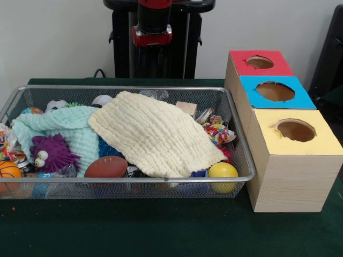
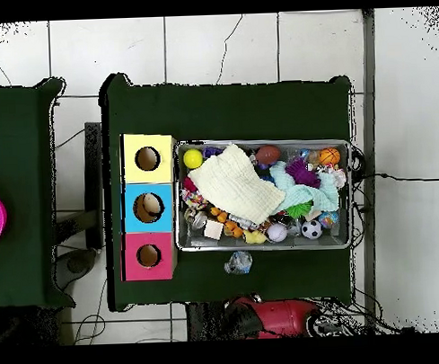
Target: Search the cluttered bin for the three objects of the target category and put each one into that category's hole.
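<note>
A wire bin [image 1: 134,180] holds several toys under a pale yellow cloth [image 1: 155,134] and a mint cloth [image 1: 64,126]. Among them are a yellow ball [image 1: 223,174], a brown football [image 1: 106,167], a basketball [image 1: 9,172] and a purple spiky toy with eyes [image 1: 52,152]. Overhead, a soccer ball [image 2: 311,229] lies at the bin's lower rim. Beside the bin stand a red-topped box [image 1: 241,67], a blue-topped box [image 1: 252,93] and a yellow-topped box [image 1: 268,139], each with a round hole. My gripper [image 1: 153,51] hangs behind the bin's far rim, outside it [image 2: 238,261], holding nothing that I can see.
The bin and boxes rest on a dark green table [image 1: 161,230]. A wooden block [image 1: 186,108] and colourful small toys [image 1: 217,131] lie near the bin's end by the boxes. A blue spiky ball [image 1: 110,149] pokes out from under the yellow cloth.
</note>
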Robot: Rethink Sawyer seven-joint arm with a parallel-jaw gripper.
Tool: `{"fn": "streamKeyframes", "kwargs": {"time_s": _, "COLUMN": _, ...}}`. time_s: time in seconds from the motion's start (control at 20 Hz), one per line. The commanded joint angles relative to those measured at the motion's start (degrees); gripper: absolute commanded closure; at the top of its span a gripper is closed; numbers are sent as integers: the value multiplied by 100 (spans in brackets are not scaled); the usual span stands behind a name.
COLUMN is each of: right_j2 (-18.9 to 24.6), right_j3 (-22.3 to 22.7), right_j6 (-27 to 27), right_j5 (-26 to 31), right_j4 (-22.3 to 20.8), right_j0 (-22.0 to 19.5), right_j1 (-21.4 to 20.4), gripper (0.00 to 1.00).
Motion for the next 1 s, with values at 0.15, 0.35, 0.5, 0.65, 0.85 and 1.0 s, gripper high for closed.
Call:
{"fn": "streamKeyframes", "kwargs": {"time_s": 0.15, "right_j2": 441, "right_j3": -154, "right_j6": 1204, "right_j5": -271, "right_j4": 509, "right_j0": 138, "right_j1": 312, "gripper": 0}}
{"fn": "streamKeyframes", "kwargs": {"time_s": 0.35, "right_j2": 39, "right_j3": -21, "right_j6": 1510, "right_j5": -1486, "right_j4": 473, "right_j0": 510, "right_j1": 730, "gripper": 0}}
{"fn": "streamKeyframes", "kwargs": {"time_s": 0.5, "right_j2": -30, "right_j3": 49, "right_j6": 1557, "right_j5": -1711, "right_j4": 595, "right_j0": 639, "right_j1": 777, "gripper": 0}}
{"fn": "streamKeyframes", "kwargs": {"time_s": 0.65, "right_j2": 132, "right_j3": -123, "right_j6": 1495, "right_j5": -1363, "right_j4": 920, "right_j0": 730, "right_j1": 707, "gripper": 0}}
{"fn": "streamKeyframes", "kwargs": {"time_s": 0.85, "right_j2": 475, "right_j3": -630, "right_j6": 1357, "right_j5": -636, "right_j4": 1538, "right_j0": 820, "right_j1": 659, "gripper": 0}}
{"fn": "streamKeyframes", "kwargs": {"time_s": 1.0, "right_j2": 553, "right_j3": -1070, "right_j6": 1263, "right_j5": -30, "right_j4": 2081, "right_j0": 1028, "right_j1": 664, "gripper": 0}}
